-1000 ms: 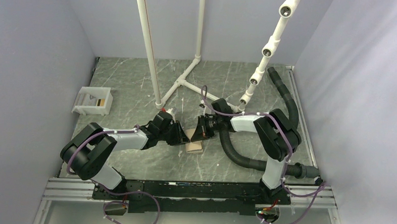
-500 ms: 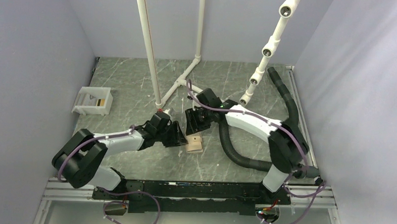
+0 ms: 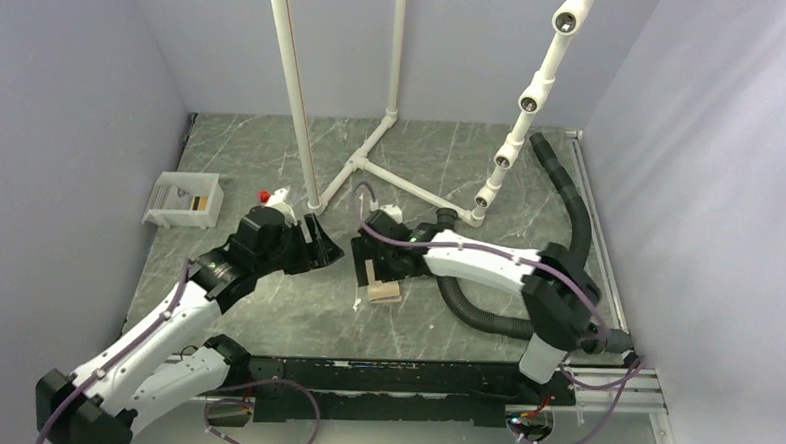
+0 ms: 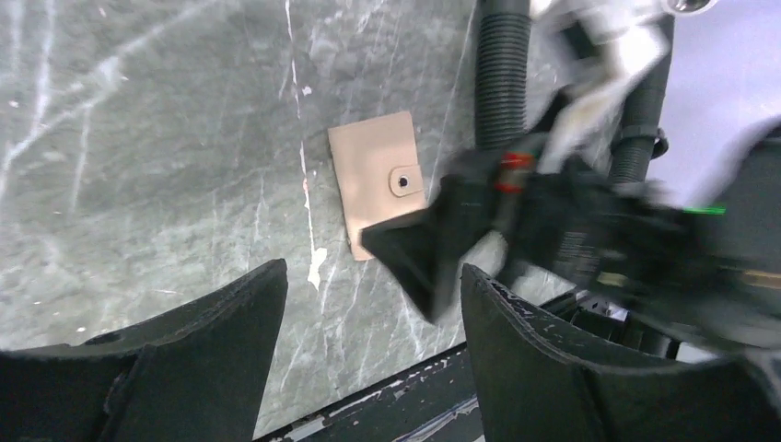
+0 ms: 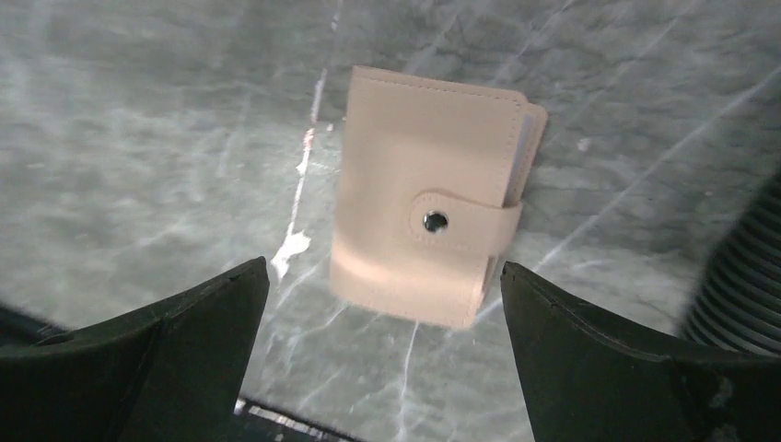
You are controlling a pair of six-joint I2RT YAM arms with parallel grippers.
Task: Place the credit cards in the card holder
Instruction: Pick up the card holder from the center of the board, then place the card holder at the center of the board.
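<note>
Veining of thin white lines runs across the dark grey-green, stone-patterned tabletop (image 3: 265, 312), which fills the floor of a small booth. Plain pale lavender-grey walls (image 3: 74, 98) close it in on the left, the back and the right. A frame of white plastic pipes (image 3: 296, 108) rises from the far half of the surface, with feet spreading out across it. A black corrugated hose (image 3: 470, 307) curls over the right side. A small white rectangular plastic tray (image 3: 175, 194) sits near the left wall, with something dark at its right end that is too small to make out.

The flat tan folding card holder (image 5: 405, 184) lies closed on the table near the middle, toward the near edge. Its little tab is pressed down across the front with a metal stud, and a sliver of bluish-grey shows along one edge. A white scuff on the surface lies just beside it.

The right gripper (image 5: 382, 276) hangs over the card holder with its black fingers spread very wide, one on either side in its own camera's view, and it grips nothing. The left gripper (image 4: 371, 276) is off to the left of the holder, clear of it. Its fingers are also well apart with nothing held between them.
</note>
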